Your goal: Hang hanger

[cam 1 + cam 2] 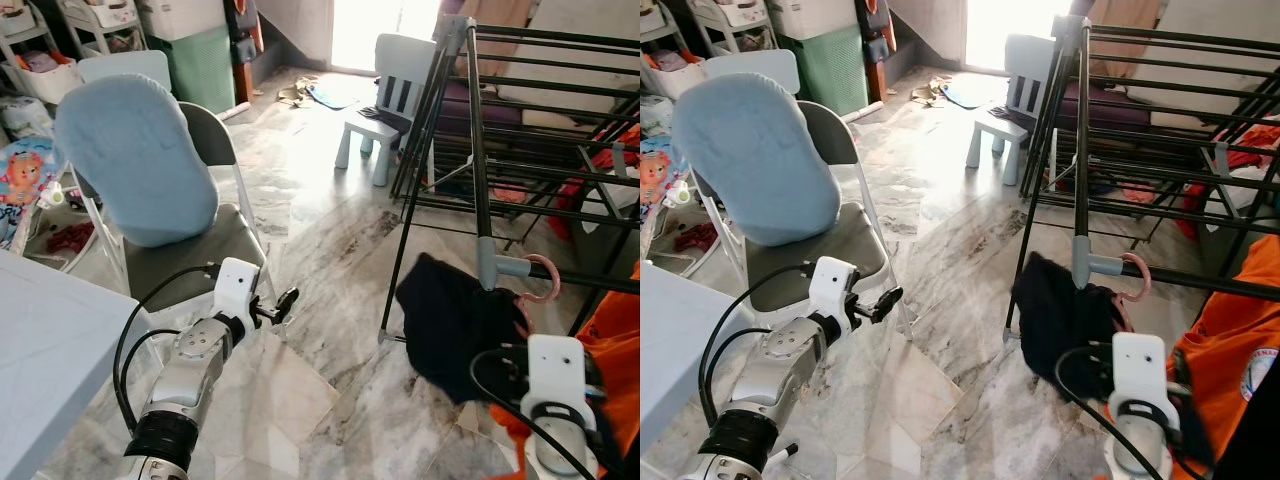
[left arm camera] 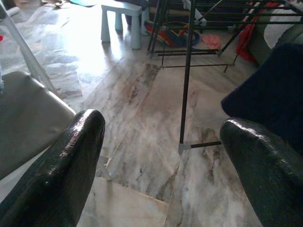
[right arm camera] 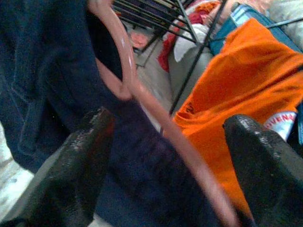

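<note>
A pink hanger point(image 1: 545, 276) carries a dark navy garment point(image 1: 450, 325). Its hook curls over the low bar of the black drying rack point(image 1: 478, 150), beside a grey joint point(image 1: 490, 268). My right gripper point(image 3: 165, 142) is low at the right, just under the garment, behind its white wrist housing point(image 1: 555, 380). Its fingers are open, and the hanger's pink arm point(image 3: 156, 118) runs between them with a gap on each side. My left gripper point(image 1: 285, 300) hangs open over the floor in front of the chair, holding nothing.
A grey folding chair point(image 1: 190, 255) with a pale blue cushion point(image 1: 135, 160) stands at the left, next to a white table edge point(image 1: 40, 350). An orange garment point(image 1: 610, 350) hangs at the far right. A small pale chair point(image 1: 385, 100) stands beyond the rack on the marble floor point(image 1: 320, 250).
</note>
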{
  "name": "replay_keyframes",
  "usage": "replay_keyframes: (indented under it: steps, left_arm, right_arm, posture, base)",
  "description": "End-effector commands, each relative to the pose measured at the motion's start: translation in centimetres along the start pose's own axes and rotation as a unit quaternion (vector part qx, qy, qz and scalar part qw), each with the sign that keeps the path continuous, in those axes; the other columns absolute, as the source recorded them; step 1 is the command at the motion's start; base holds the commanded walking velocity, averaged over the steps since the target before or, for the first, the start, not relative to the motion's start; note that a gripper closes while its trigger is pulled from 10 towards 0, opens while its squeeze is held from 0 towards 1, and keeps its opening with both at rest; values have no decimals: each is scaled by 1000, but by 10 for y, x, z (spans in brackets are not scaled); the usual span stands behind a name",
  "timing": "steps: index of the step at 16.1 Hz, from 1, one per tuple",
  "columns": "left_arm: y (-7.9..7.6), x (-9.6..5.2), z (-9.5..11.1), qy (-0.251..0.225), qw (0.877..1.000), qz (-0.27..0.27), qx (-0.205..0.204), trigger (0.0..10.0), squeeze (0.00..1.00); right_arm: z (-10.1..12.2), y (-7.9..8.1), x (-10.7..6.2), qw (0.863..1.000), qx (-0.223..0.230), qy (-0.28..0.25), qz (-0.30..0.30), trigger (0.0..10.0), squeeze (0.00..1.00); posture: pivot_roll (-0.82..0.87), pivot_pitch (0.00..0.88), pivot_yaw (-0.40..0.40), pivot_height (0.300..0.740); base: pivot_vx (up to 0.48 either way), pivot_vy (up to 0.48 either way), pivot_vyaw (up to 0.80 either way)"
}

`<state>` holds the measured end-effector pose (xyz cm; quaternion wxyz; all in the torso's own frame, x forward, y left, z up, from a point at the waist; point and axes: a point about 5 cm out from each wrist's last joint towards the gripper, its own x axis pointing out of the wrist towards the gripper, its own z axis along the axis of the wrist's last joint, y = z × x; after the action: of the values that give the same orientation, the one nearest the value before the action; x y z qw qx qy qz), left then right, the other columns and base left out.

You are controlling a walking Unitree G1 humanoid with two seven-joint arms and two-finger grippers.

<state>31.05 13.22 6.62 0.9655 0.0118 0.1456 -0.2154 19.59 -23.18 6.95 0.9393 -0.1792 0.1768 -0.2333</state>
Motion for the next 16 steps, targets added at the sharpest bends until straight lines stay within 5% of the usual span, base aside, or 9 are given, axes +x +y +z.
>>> replay_keyframes:
  steps: [1,7,11,12,16]
  left_arm:
    - [-1,-1,2,-7,1000,-4,3,10000,0]
    - [-4,-4,13,-34,999,9,27,10000,0]
    - [-14,-2,17,-44,998,-15,48,10000,0]
    - [-15,-2,17,-44,998,-18,48,10000,0]
    - [-16,-1,18,-44,997,-25,56,10000,0]
  right_arm:
    - [6,-3,-3,1000,8,-12,-8,10000,1000]
    - [13,-5,-9,998,35,-33,-30,10000,1000]
    - [15,-22,-12,995,41,-39,-85,10000,1000]
    - [15,-25,-13,993,54,-40,-94,10000,0]
    - [5,-33,-9,991,15,-17,-131,10000,0]
  posture:
    - [-2,0,-16,740]
    - [0,0,-27,740]
    - [-12,0,-21,740]
    - [-13,0,-19,740]
    - [-12,0,-16,740]
  base:
    - [0,0,0]
    - [0,0,0]
    - [0,0,0]
    - [0,0,0]
    - [0,0,0]
